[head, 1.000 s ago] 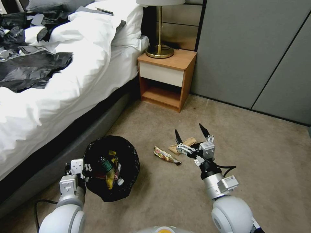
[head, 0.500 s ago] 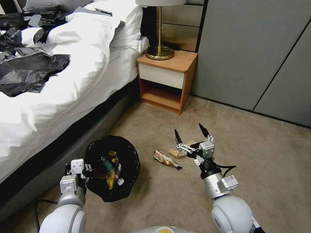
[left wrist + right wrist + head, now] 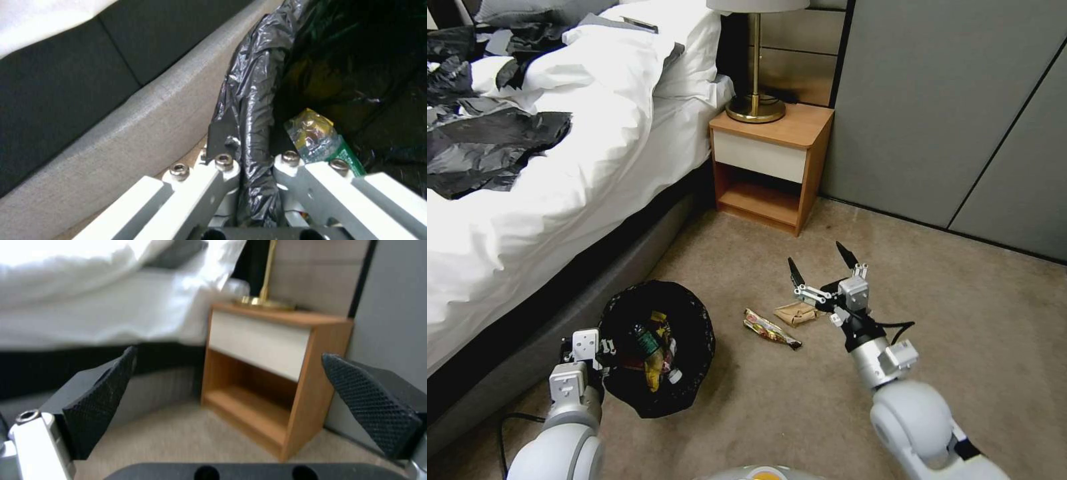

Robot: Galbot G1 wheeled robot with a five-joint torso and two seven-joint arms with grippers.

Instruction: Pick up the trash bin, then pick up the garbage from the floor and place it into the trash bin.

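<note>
We logged the left arm low on our left side, wrist raised, its left gripper (image 3: 589, 347) clamped with both fingers pinched tight together, as the left wrist view confirmed (image 3: 249, 166). Our right arm reached forward and out from the shoulder, forearm angled upward, wrist level. The right gripper (image 3: 822, 261) hung with its dark pointed fingers (image 3: 100, 396) spread wide apart, tips aimed ahead and up, nothing between them.

Black-lined trash bin (image 3: 657, 347), beige floor (image 3: 960, 313), perhaps brown paper bag (image 3: 796, 313).
</note>
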